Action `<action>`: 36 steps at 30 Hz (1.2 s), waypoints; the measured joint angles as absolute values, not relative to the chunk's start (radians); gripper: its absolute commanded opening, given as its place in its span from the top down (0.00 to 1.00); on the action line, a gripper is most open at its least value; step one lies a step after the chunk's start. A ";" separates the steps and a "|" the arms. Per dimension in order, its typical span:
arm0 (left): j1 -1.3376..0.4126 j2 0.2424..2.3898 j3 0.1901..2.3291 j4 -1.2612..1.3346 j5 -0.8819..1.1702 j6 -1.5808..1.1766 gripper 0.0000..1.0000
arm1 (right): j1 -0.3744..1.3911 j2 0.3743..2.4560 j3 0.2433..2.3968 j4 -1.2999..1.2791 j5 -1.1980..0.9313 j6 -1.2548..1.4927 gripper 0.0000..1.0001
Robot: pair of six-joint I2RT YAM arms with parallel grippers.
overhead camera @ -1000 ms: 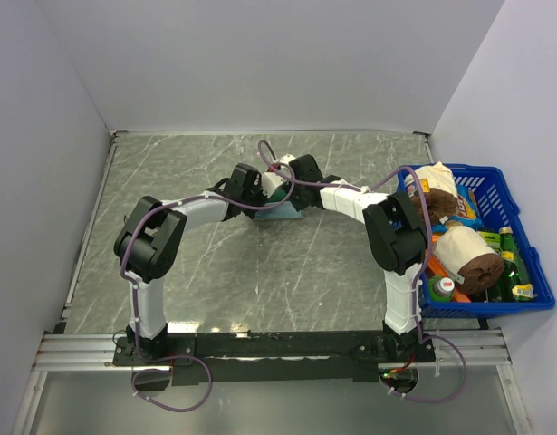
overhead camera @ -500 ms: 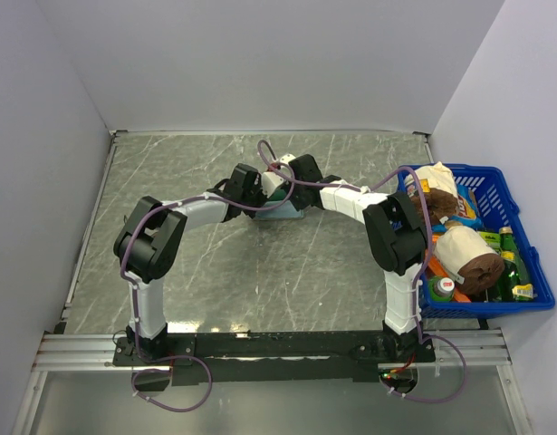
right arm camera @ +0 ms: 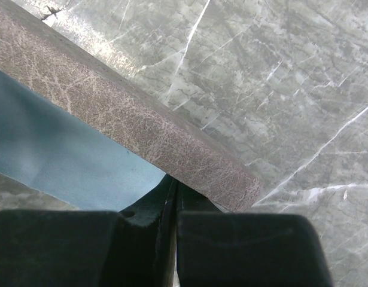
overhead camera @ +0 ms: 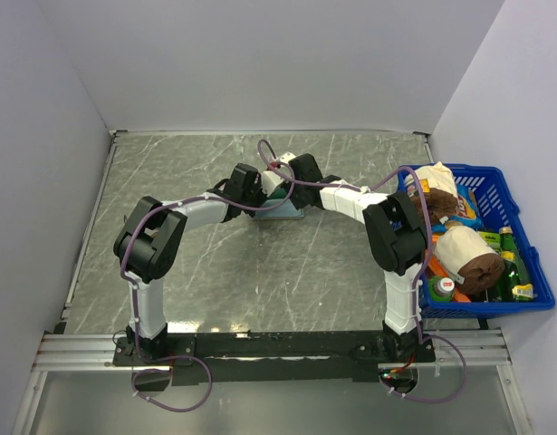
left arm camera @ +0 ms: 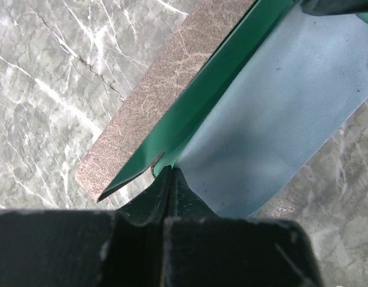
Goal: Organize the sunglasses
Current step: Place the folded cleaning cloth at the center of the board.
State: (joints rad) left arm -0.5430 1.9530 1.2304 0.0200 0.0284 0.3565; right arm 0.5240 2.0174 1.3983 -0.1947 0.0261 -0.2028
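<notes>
Left gripper (left arm camera: 169,181) and right gripper (right arm camera: 173,190) were closed tight at the case (left arm camera: 154,101) edge, beside the cloth (left arm camera: 279,107). Unseen sunglasses were judged light, fragile, best taken by the frame.

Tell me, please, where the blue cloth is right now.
Seen from overhead, the blue cloth lies on the table centrally, toward the far side, right beside the green lining of the case.
</notes>
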 measured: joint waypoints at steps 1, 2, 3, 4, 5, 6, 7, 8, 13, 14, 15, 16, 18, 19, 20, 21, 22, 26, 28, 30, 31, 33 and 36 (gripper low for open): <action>-0.543 1.953 1.230 0.021 0.028 0.356 0.99 | 0.524 2.017 1.398 -0.194 0.027 -0.203 1.00; -0.543 1.953 1.230 0.022 0.028 0.356 0.99 | 0.524 2.017 1.398 -0.194 0.027 -0.203 1.00; -0.544 1.953 1.230 0.022 0.028 0.356 0.99 | 0.524 2.017 1.398 -0.194 0.027 -0.203 1.00; -0.544 1.953 1.230 0.023 0.027 0.356 0.99 | 0.524 2.017 1.398 -0.194 0.027 -0.203 1.00; -0.545 1.953 1.230 0.024 0.027 0.356 0.99 | 0.524 2.017 1.398 -0.194 0.027 -0.203 1.00; -0.545 1.953 1.229 0.026 0.025 0.356 0.99 | 0.524 2.017 1.398 -0.194 0.027 -0.203 1.00; -0.546 1.953 1.228 0.027 0.025 0.357 0.99 | 0.524 2.017 1.398 -0.194 0.027 -0.203 1.00; -0.546 1.953 1.227 0.028 0.024 0.357 0.99 | 0.524 2.017 1.398 -0.194 0.027 -0.203 1.00; -0.551 1.953 1.217 0.041 0.020 0.357 0.99 | 0.524 2.017 1.387 -0.193 0.027 -0.203 1.00; -0.553 1.953 1.216 0.041 0.020 0.357 0.99 | 0.524 2.017 1.385 -0.194 0.027 -0.203 1.00; -0.554 1.953 1.216 0.041 0.019 0.358 0.99 | 0.525 2.017 1.385 -0.194 0.028 -0.203 1.00; -0.555 1.952 1.215 0.042 0.019 0.358 0.99 | 0.525 2.017 1.385 -0.194 0.030 -0.203 1.00; -0.556 1.950 1.214 0.044 0.018 0.358 0.99 | 0.525 2.017 1.385 -0.192 0.032 -0.203 1.00; -0.556 1.949 1.214 0.045 0.018 0.358 0.99 | 0.526 2.017 1.385 -0.191 0.034 -0.203 1.00; -0.557 1.947 1.213 0.047 0.017 0.358 0.99 | 0.526 2.017 1.384 -0.189 0.034 -0.203 1.00; -0.557 1.945 1.211 0.050 0.017 0.358 0.99 | 0.527 2.017 1.384 -0.187 0.035 -0.203 1.00; -0.558 1.943 1.210 0.054 0.016 0.358 0.99 | 0.528 2.017 1.383 -0.184 0.036 -0.203 1.00; -0.559 1.940 1.205 0.064 0.012 0.362 0.99 | 0.530 2.017 1.377 -0.176 0.041 -0.204 1.00; -0.559 1.940 1.205 0.064 0.011 0.364 0.99 | 0.530 2.017 1.374 -0.172 0.043 -0.204 1.00; -0.560 1.940 1.205 0.064 0.010 0.364 0.99 | 0.530 2.017 1.372 -0.172 0.045 -0.204 1.00; -0.560 1.940 1.205 0.064 0.010 0.365 0.99 | 0.530 2.017 1.372 -0.171 0.046 -0.204 1.00; -0.560 1.940 1.205 0.064 0.010 0.368 0.99 | 0.530 2.017 1.372 -0.171 0.046 -0.204 1.00; -0.560 1.940 1.205 0.064 0.010 0.372 0.99 | 0.532 2.017 1.372 -0.168 0.052 -0.204 1.00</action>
